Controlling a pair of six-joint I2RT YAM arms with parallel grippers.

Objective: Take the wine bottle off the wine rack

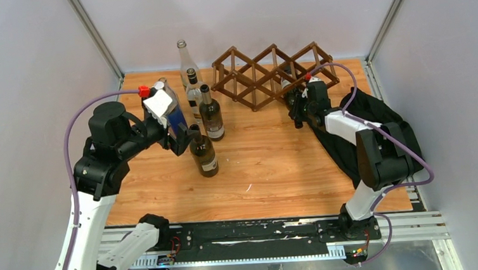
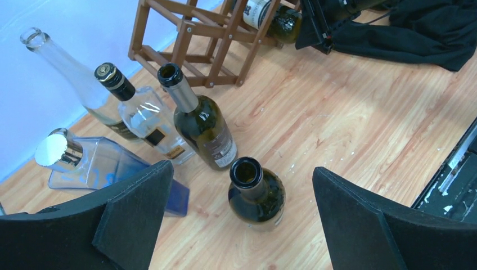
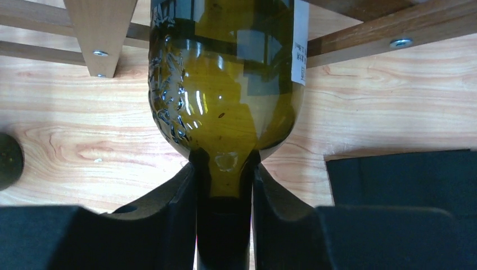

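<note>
Top external: fixed high behind both arm bases (image 1: pixel 243 236), facing forward and down, wide enough for the whole counter (image 1: pixel 271 171) and the wine rack (image 1: pixel 254 64)
Left wrist: carried on the left hand (image 2: pixel 242 174), angled down across the counter toward the wine rack, mid range
Right wrist: carried on the right hand (image 3: pixel 224 174), hard up against the wine bottle (image 3: pixel 225 84)
Shared: wine rack, wine bottle and black cloth (image 1: pixel 375 113) in top and left wrist views; wine bottle in all three
</note>
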